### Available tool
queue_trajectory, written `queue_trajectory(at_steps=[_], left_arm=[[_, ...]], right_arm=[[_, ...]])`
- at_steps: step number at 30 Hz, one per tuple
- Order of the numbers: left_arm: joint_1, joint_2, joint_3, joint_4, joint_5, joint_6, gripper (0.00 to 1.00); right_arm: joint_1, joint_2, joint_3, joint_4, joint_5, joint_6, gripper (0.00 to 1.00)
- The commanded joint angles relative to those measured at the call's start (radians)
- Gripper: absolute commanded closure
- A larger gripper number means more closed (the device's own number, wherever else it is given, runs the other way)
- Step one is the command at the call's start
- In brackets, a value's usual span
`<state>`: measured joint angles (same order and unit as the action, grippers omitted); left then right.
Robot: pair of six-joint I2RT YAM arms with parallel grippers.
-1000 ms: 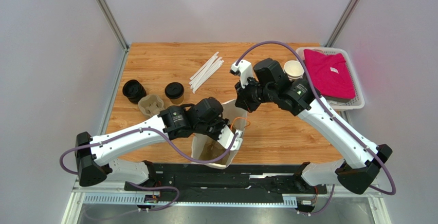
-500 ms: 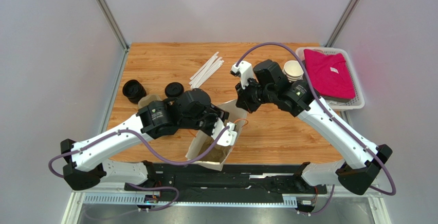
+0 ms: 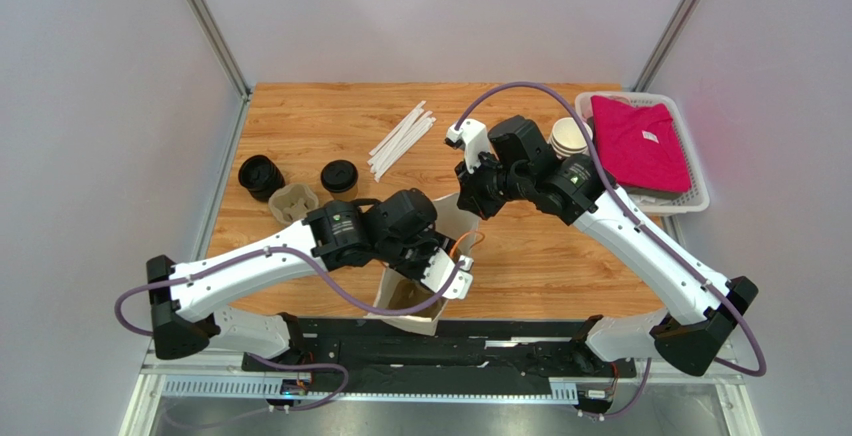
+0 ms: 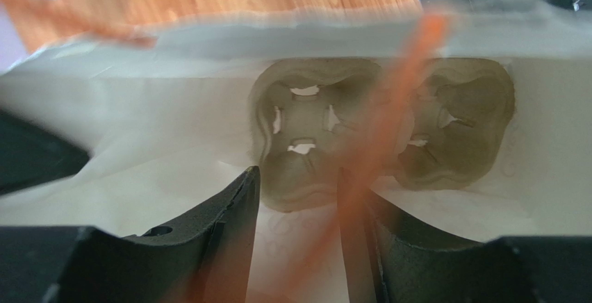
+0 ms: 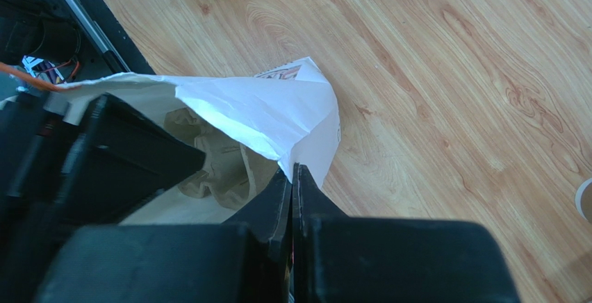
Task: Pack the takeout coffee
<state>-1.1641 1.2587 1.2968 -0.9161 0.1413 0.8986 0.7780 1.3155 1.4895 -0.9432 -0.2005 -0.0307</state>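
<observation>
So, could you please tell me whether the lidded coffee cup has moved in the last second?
No. The coffee cup stays beside the cup tray, left of the straws.

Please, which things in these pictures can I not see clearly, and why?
- Top view: the left arm covers the mouth of the paper bag; its inside is hidden.
- Left wrist view: a blurred orange handle crosses the pulp tray inside the bag.
- Top view: the right arm hides part of the cup stack.
</observation>
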Motion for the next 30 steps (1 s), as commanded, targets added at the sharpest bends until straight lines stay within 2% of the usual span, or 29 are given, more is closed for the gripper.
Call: queue_trajectory(at_steps=[1, 7, 15, 30], left_arm=[[-0.003, 0.048, -0.037, 0.063, 0.006, -0.040, 0.47], [0.000, 0.083, -0.120, 0.123, -0.022, -0.017, 0.47], [0.017, 0.175, -0.157, 0.180, 0.003, -0.017, 0.43], [0.095, 0.283, -0.185, 0.131, 0.047, 0.054, 0.43]], right_arm=[[0.006, -0.005, 0.025, 0.034, -0.007, 0.008, 1.00], [0.006, -0.019, 0.014, 0.032, -0.019, 0.012, 1.00], [0.006, -0.032, -0.006, 0.032, -0.037, 0.011, 1.00], [0.004, -0.025, -0.020, 0.029, -0.036, -0.026, 1.00]])
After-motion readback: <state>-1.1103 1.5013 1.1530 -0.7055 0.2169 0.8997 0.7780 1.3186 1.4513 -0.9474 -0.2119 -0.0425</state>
